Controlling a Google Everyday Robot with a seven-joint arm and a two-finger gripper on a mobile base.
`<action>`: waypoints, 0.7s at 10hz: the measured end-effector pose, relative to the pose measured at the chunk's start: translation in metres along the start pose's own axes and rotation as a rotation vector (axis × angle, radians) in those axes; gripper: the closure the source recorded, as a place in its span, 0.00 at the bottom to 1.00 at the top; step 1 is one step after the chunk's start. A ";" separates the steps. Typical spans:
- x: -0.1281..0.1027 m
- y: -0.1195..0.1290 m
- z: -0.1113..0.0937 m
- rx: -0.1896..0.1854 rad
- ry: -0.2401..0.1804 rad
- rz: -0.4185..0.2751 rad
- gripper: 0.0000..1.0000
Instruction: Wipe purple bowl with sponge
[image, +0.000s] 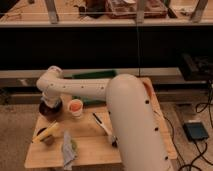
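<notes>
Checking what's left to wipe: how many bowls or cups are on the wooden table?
3: the dark purple round bowl at the table's left edge, under the pincer, the white cup with orange inside beside it, and the small dark cup by the yellow object at the front left. The arm may hide others.

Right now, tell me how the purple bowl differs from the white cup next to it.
The purple bowl is dark and low; the white cup is pale, taller and orange inside. The bowl looks a bit wider than the cup. The bowl sits at the table's far left edge with the gripper right over it, partly hiding it; the cup stands uncovered to its right. Both are round, upright and on the same wooden table.
</notes>
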 end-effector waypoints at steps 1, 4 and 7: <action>0.002 -0.006 0.001 0.010 0.002 -0.019 0.97; -0.003 -0.028 0.000 0.040 -0.002 -0.074 0.97; -0.025 -0.026 -0.011 0.041 0.003 -0.070 0.97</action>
